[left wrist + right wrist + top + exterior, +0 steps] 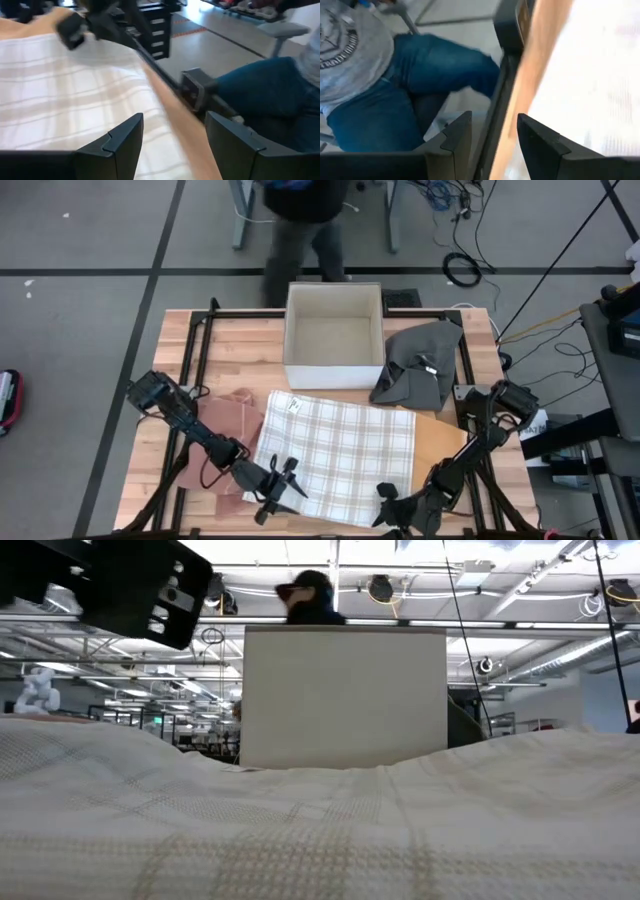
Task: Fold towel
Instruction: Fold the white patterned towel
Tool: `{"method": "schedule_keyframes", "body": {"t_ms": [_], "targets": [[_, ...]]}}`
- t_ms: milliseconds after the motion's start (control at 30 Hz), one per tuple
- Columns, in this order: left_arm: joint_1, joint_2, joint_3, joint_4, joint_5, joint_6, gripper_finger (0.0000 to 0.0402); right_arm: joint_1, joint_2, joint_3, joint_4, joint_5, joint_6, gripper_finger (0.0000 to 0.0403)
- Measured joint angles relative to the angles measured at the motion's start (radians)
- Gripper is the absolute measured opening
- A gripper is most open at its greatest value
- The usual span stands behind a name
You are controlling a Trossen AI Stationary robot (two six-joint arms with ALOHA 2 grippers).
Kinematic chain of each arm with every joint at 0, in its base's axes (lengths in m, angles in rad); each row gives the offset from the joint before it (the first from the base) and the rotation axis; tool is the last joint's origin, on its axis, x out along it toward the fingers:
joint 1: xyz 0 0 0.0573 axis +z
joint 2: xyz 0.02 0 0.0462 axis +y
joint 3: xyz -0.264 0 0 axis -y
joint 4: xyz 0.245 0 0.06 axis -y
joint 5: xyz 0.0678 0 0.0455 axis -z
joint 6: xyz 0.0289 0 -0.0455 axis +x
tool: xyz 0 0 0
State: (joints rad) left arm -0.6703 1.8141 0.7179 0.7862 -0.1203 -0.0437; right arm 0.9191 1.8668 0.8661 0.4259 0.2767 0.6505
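Seen from above, l. to r.: a pink cloth (222, 425) lies crumpled on the wooden table (240, 345) under the left arm. The left gripper (280, 485) sits at the near-left corner of the plaid towel (340, 450), fingers apart w/ nothing between them; its wrist view shows the two dark fingers (122, 145) spread over the towel (65, 95) edge and table rim. The towel, white w/ tan checks, lies spread flat at table center, a small tag near its far-left corner. Behind it stands a white open box (334, 335), and beyond the table's far edge a person (300, 220) in dark clothes. Just right of the box, a grey cloth (418, 365) lies heaped, touching the towel's far-right corner. The right gripper (398, 505) is at the towel's near-right corner, fingers apart, gripping nothing; its wrist view shows a person (380, 85) in jeans and grey shirt beside the table. Low view: towel (320, 830) fills the foreground, box (345, 695) behind.
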Motion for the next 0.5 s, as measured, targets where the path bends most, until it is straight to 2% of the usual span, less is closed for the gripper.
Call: {"method": "schedule_keyframes", "body": {"t_ms": [233,367,500], "targets": [[0.032,0.000,0.000,-0.020,-0.012,-0.002,0.0220,0.012,0.001,0.000,-0.013,-0.010,0.042,0.0143],[0.019,0.000,0.000,-0.085,0.057,-0.029,0.0220,0.030,0.001,0.000,-0.020,-0.012,0.076,0.0143],[-0.023,-0.022,0.000,-0.207,0.068,0.002,0.0220,0.044,0.001,0.012,-0.065,-0.017,0.113,0.0143]]}}
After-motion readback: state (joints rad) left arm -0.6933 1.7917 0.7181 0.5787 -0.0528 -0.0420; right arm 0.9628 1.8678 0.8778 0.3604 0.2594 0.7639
